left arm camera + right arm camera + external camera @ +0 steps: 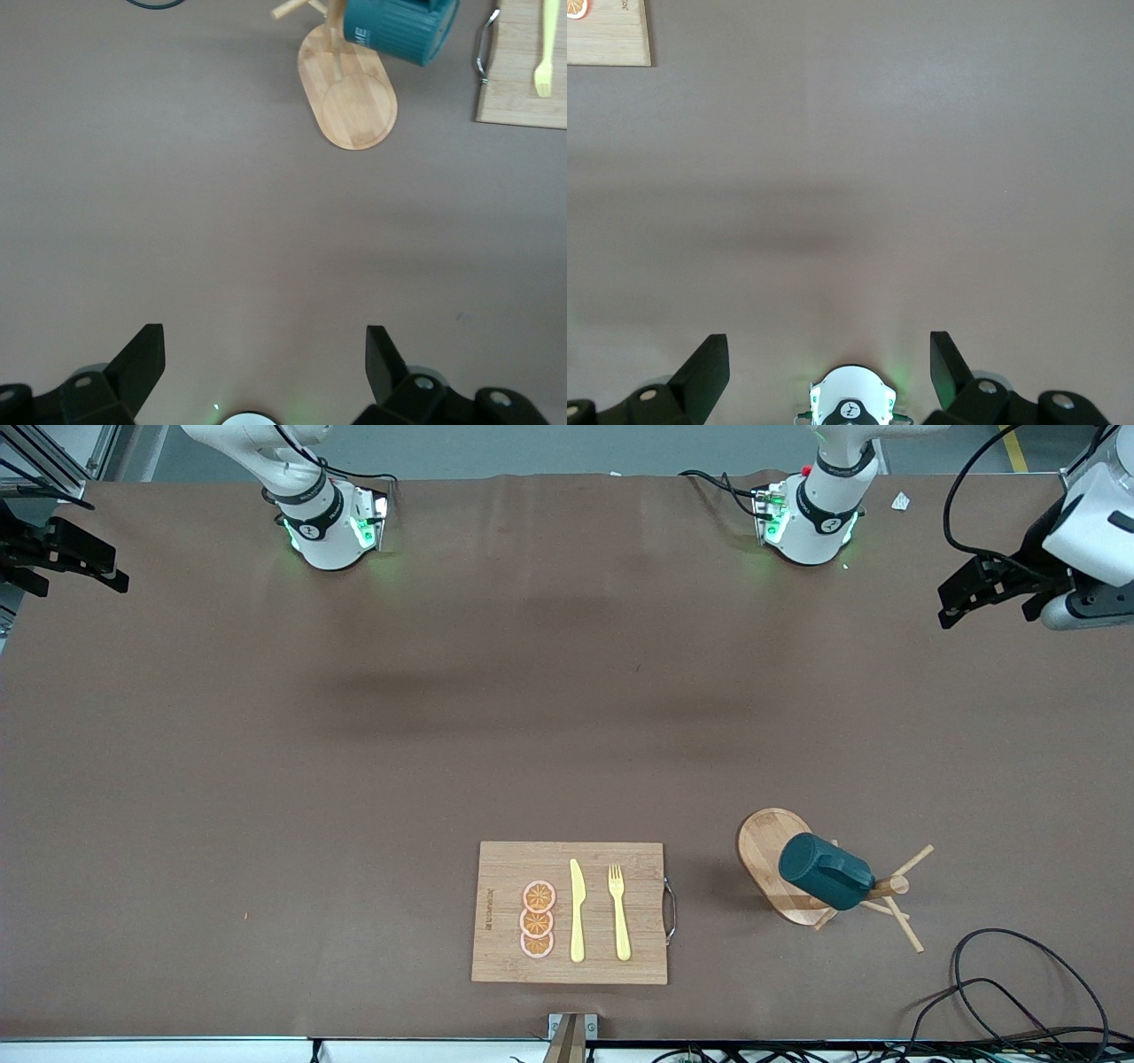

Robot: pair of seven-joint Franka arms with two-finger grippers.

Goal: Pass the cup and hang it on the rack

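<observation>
The dark teal cup (825, 871) hangs tilted on a peg of the bamboo rack (772, 841), which stands toward the left arm's end of the table, near the front camera. Both show in the left wrist view, the cup (399, 29) over the rack's oval base (352, 102). My left gripper (957, 607) is open and empty, raised high at the left arm's end of the table; it also shows in the left wrist view (264, 359). My right gripper (97, 576) is open and empty, raised at the right arm's end; it also shows in the right wrist view (829, 363). The right arm waits while the left arm moves.
A rectangular wooden cutting board (505, 957) with orange slices (538, 919), a yellow knife (577, 911) and a yellow fork (618, 911) lies beside the rack near the front edge. Black cables (1010, 992) lie at the table's corner near the rack.
</observation>
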